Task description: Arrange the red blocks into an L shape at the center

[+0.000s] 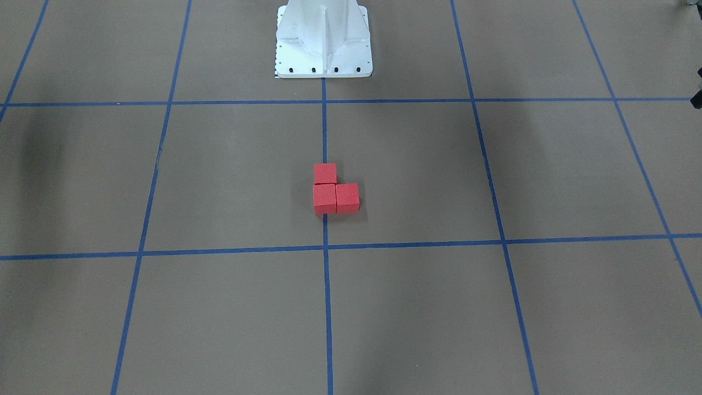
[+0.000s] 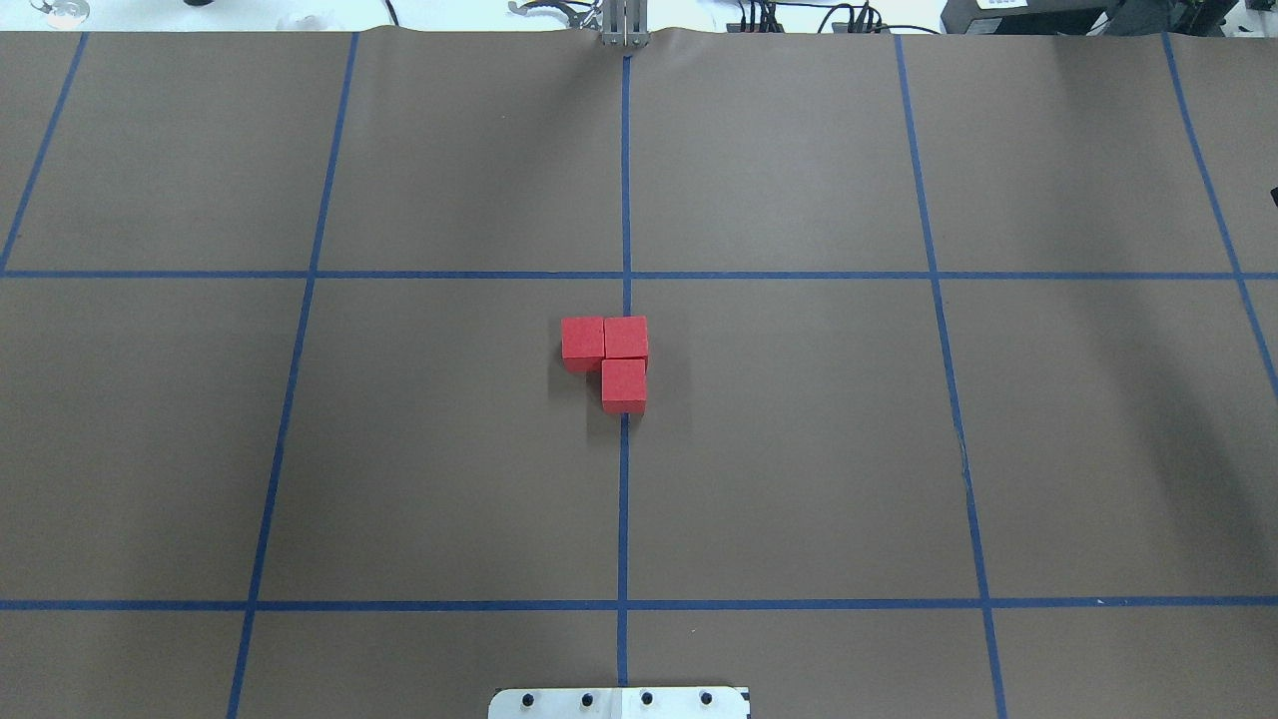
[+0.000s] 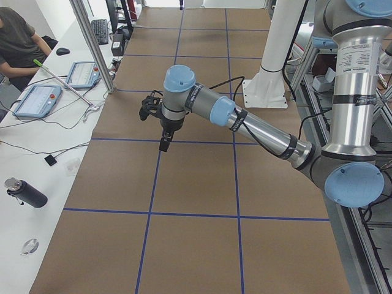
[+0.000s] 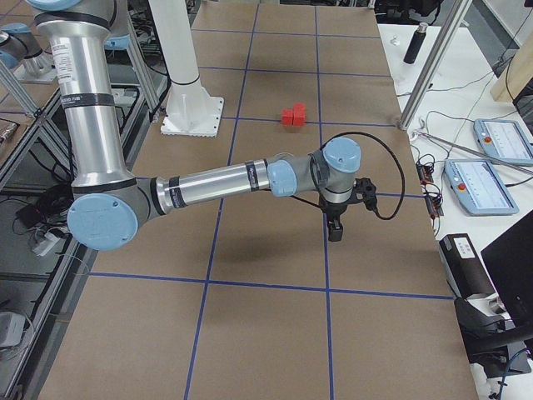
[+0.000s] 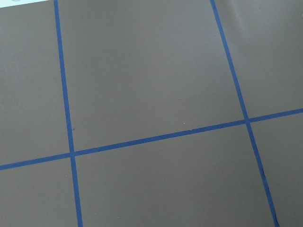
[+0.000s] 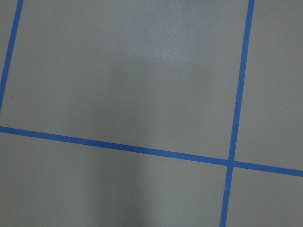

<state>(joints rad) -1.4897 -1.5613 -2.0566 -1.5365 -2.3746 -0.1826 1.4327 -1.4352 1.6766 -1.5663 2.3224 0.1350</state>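
as the front-facing camera has it, the three small matte red cubes (image 1: 324,197) sit flush in an l at the middle of the brown matte floor (image 1: 219,181). two lie on the central blue tape line (image 1: 324,131), one behind the other. the third touches the nearer one's side, toward the robot's left. white robot base (image 1: 323,49) beyond. no arm over them.

overhead: same l, faces touching, no gaps seen. the corner cube (image 2: 626,338) is on the tape line. judged from this, the shape is made and nothing remains to place.

exterior left: the near arm's left gripper (image 3: 164,146) hangs pointing down over the floor. cannot tell from here whether its fingers are spread or pressed together; nothing seen in them. cubes not visible in this view.

exterior right: the right gripper (image 4: 335,232) hangs pointing down above the floor, well apart from the cubes (image 4: 293,115) near the base. finger state cannot be told here either.

left wrist camera: only floor and tape lines. no fingers, no cubes.

right wrist camera: likewise floor and tape only.

risks, as judgement: the cubes are small, loose and probably light. either arm sweeping low across the middle, or a trailing cable, could nudge one, open a gap and break the l. any further touch-up carries the same hazard.
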